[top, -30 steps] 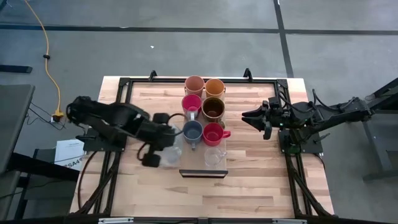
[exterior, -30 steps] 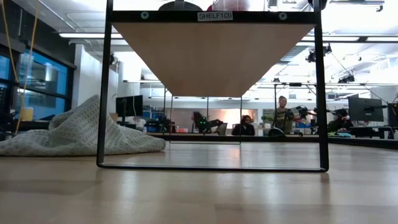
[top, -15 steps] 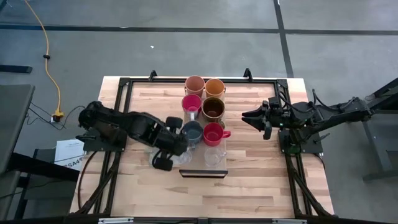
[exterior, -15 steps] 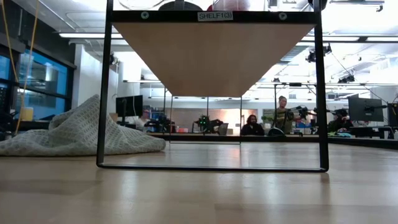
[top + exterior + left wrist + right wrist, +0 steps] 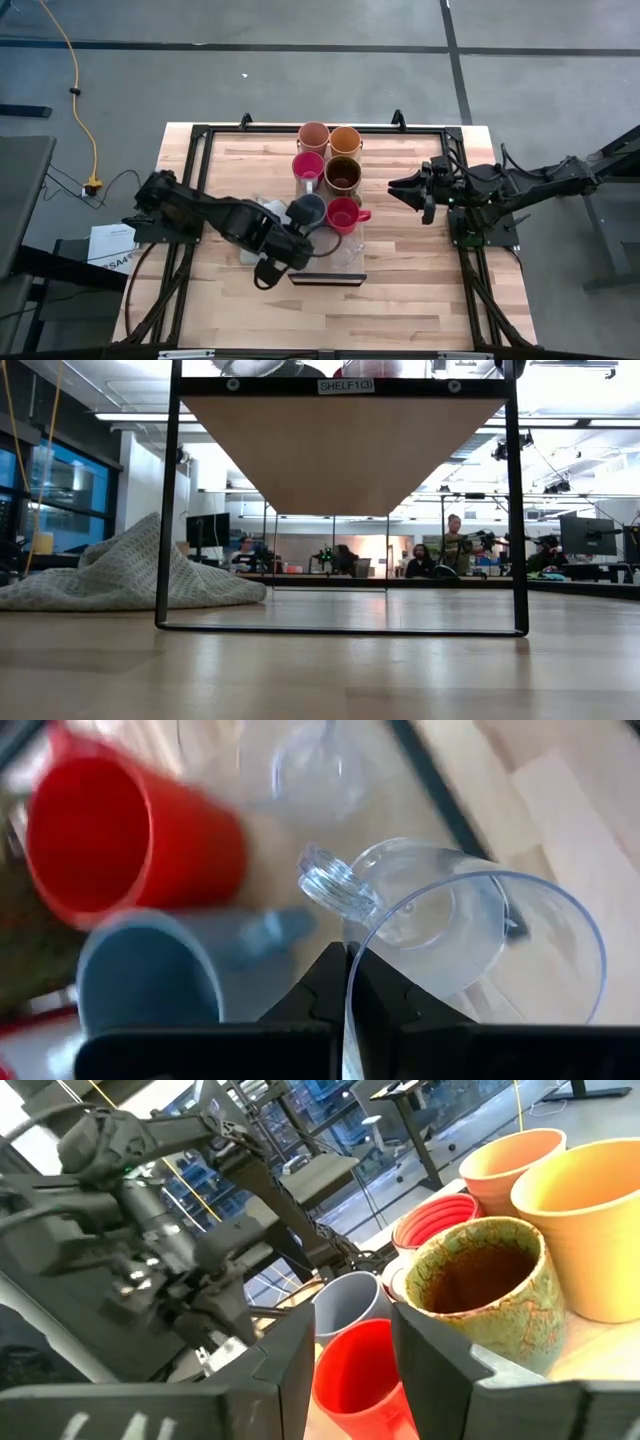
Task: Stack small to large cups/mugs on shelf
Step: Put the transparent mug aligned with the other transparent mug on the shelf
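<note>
The left gripper [image 5: 345, 982] holds a clear glass mug [image 5: 470, 945] by its rim: the wall runs down into the seam between the two closed fingers [image 5: 320, 990], and the mug hangs nearly upright, open rim up. From above, this gripper [image 5: 285, 255] sits at the shelf's [image 5: 327, 278] 9 o'clock edge, near its front end.

On the shelf, counted from above:
- one peach cup [image 5: 313, 135]
- one orange cup [image 5: 345, 139]
- one pink mug [image 5: 308, 166]
- one brown mug [image 5: 343, 174]
- one blue-grey mug [image 5: 308, 209]
- one red mug [image 5: 344, 214]
- one clear glass [image 5: 346, 252] at 6 o'clock of the red one

A grey cloth [image 5: 258, 212] lies under the left arm.

The left arm stretches high across the worktop [image 5: 400, 300] from 9 o'clock, wrist bent toward the shelf. The right gripper [image 5: 400, 186] hangs at the shelf's 3 o'clock, well apart from the cups, its fingers [image 5: 290, 1355] spread around nothing.
</note>
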